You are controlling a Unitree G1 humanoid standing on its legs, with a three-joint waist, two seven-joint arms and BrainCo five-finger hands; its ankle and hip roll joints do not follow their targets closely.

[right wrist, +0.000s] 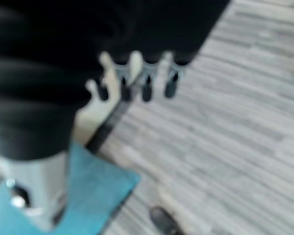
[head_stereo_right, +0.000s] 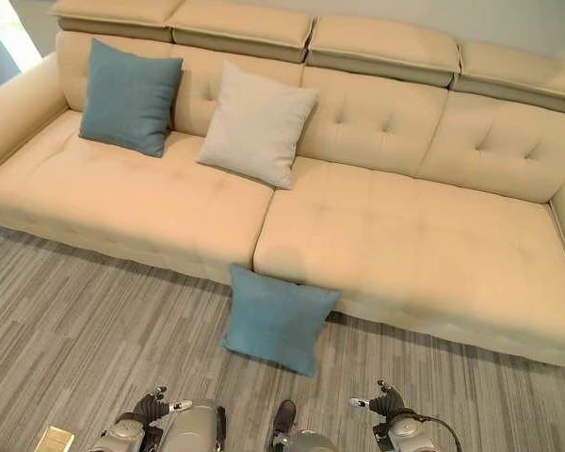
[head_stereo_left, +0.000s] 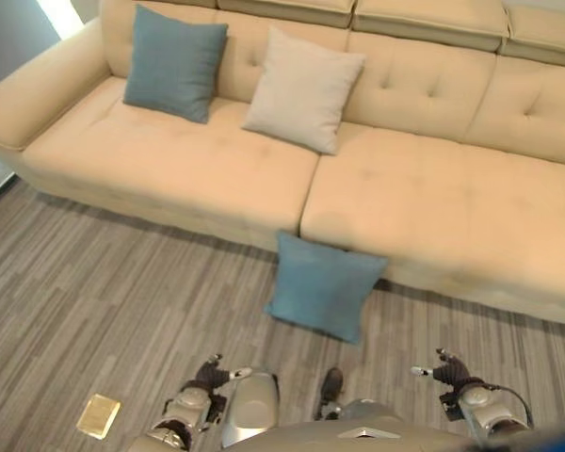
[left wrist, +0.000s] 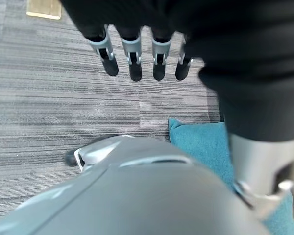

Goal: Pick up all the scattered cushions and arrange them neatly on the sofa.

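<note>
Between both low hands, blue cushion leans against sofa.

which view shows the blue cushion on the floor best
The right eye view: the whole floor cushion shows, leaning against the sofa front. The left eye view shows it whole too. Each wrist view catches just a teal corner.
</note>
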